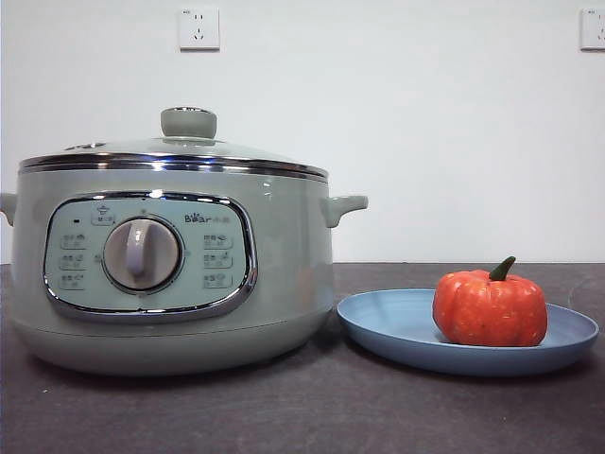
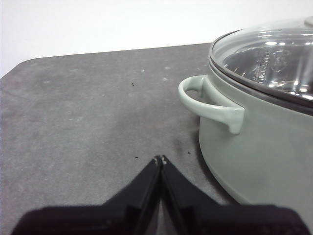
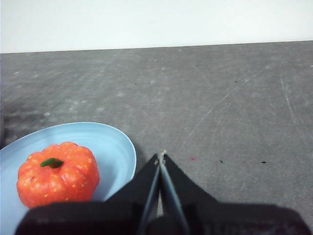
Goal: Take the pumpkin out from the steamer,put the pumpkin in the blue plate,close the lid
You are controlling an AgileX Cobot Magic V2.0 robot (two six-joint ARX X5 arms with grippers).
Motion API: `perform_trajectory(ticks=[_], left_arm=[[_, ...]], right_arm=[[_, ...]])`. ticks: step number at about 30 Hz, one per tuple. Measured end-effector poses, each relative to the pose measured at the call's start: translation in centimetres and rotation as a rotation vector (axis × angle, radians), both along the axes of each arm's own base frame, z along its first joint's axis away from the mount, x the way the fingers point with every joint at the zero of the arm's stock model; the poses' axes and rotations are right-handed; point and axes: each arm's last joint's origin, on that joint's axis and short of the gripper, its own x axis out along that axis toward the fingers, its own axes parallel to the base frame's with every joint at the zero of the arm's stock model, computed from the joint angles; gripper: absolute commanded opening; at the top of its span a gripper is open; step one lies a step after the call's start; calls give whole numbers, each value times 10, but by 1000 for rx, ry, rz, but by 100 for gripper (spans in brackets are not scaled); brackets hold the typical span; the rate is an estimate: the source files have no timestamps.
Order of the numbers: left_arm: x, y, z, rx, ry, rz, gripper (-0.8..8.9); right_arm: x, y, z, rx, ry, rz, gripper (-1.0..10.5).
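The orange-red pumpkin (image 1: 490, 308) with its dark green stem sits upright in the blue plate (image 1: 397, 326), on the table to the right of the steamer (image 1: 170, 270). The glass lid (image 1: 175, 156) with its green knob rests closed on the steamer's rim. My left gripper (image 2: 160, 159) is shut and empty above the table beside the steamer's side handle (image 2: 210, 104). My right gripper (image 3: 161, 155) is shut and empty just off the plate's edge (image 3: 124, 147), with the pumpkin (image 3: 57, 174) close by. Neither arm shows in the front view.
The dark grey tabletop (image 1: 312, 411) runs in front of the steamer and plate. A white wall with two sockets (image 1: 198, 28) stands behind. The table's rounded far corner (image 2: 29, 63) shows in the left wrist view.
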Motion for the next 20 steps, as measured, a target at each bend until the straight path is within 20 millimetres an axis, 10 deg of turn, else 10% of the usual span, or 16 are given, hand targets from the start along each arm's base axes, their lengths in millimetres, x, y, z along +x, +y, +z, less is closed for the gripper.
perform_trajectory(ticks=[20], left_arm=[[0,0,0,0,0,0,-3]], right_arm=[[0,0,0,0,0,0,1]])
